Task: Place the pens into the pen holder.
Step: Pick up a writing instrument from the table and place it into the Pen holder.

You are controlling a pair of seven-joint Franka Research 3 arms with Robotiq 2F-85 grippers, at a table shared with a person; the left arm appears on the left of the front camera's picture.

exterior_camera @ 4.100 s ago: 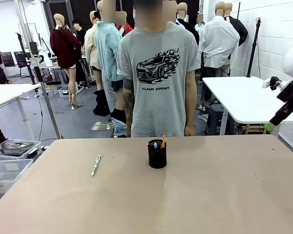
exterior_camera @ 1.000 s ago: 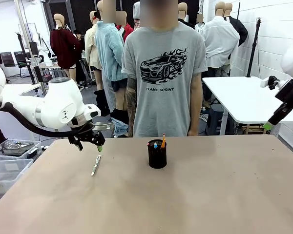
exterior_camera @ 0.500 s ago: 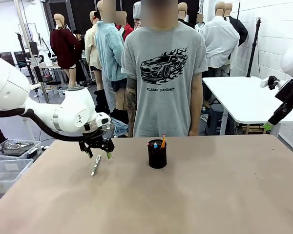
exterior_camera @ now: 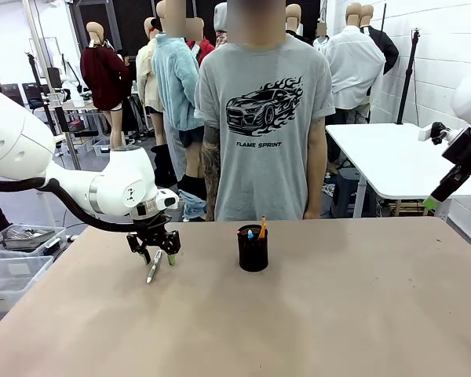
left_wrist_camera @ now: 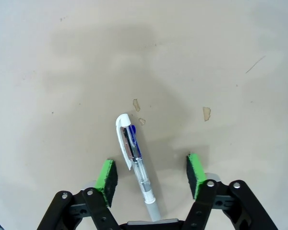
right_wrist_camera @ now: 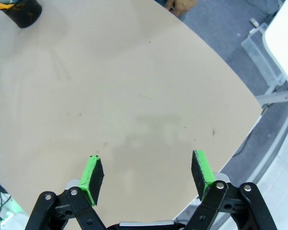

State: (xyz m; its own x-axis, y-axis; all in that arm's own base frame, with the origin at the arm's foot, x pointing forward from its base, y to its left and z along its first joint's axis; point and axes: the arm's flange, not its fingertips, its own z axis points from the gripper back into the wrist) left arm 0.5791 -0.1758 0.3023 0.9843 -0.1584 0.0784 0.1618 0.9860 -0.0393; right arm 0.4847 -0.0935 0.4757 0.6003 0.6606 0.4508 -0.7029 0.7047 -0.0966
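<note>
Lowered since half a second ago, the left hand [exterior_camera: 158, 257] now sits over the silvery-white pen [exterior_camera: 154, 266] with its fingers drawn closer together. Left wrist view: pen [left_wrist_camera: 135, 161] lies flat on the bench [left_wrist_camera: 206, 62] between the green pads [left_wrist_camera: 106, 174], nearer one pad, touching neither; hand released, nothing grasped. Pen holder [exterior_camera: 253, 248] stands mid-bench, well apart from the pen, with an orange-yellow pencil [exterior_camera: 262, 226] and a blue-tipped pen [exterior_camera: 250, 233] upright inside. Right hand [right_wrist_camera: 146, 176] hangs released above bare bench near its edge.
</note>
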